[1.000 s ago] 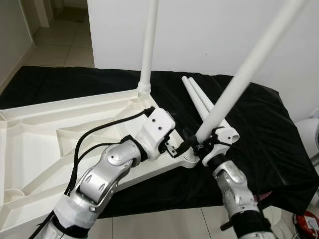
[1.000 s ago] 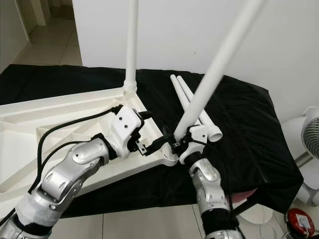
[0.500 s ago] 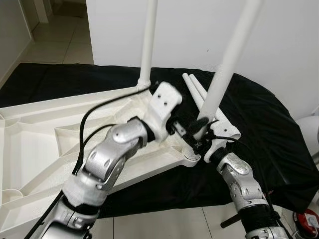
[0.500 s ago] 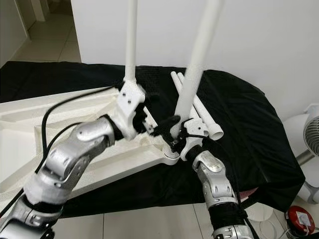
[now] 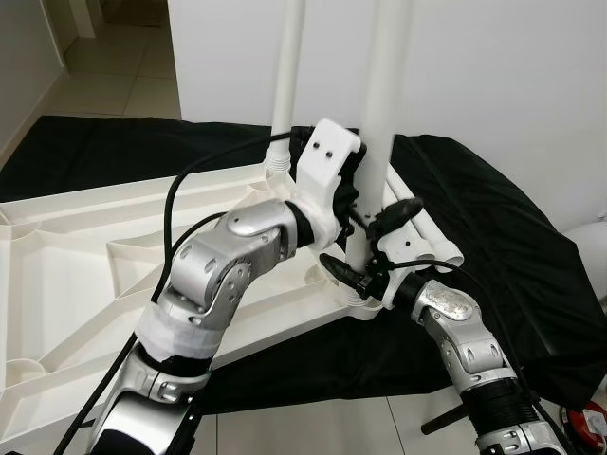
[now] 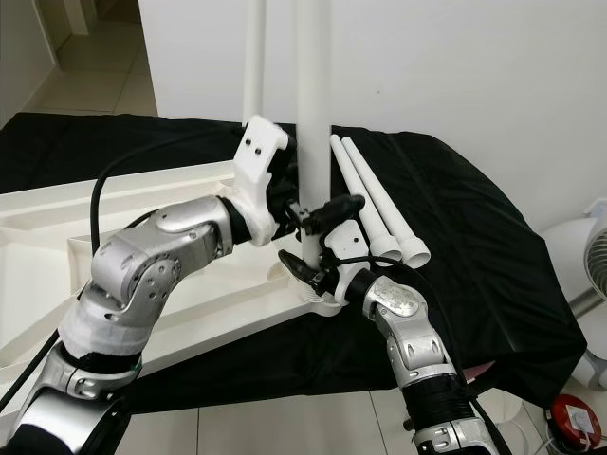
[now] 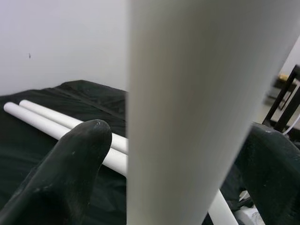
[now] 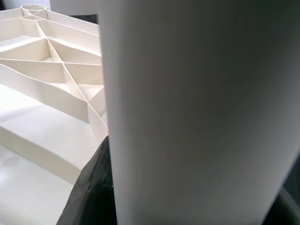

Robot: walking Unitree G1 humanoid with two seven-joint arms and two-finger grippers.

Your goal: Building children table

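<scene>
While I watched from the head cameras, the black cloth point(image 5: 493, 218) covered the surface across the middle of the frame, with white tiled floor point(image 5: 104, 85) at the upper left. On it lay the upturned white tabletop point(image 5: 85, 265), ribbed underside up, filling the left half of the frame. One table leg point(image 5: 286, 76) already stood upright in the corner socket near the top centre. A second table leg point(image 5: 384, 114) stood almost upright just to its right, its lower end at the near corner socket of the tabletop, right of centre. Two spare legs point(image 6: 379, 204) lay side by side on the cloth behind it, touching each other.

Both grippers met at that second leg. The left gripper point(image 5: 353, 210) reached in from the left, its fingers point(image 7: 70, 159) set on either side of the leg, open around it a little above the socket. The right gripper point(image 5: 365, 251) came up from the lower right, one finger above and one below, spread around the foot of the leg; I couldn't tell whether they pressed on it.
</scene>
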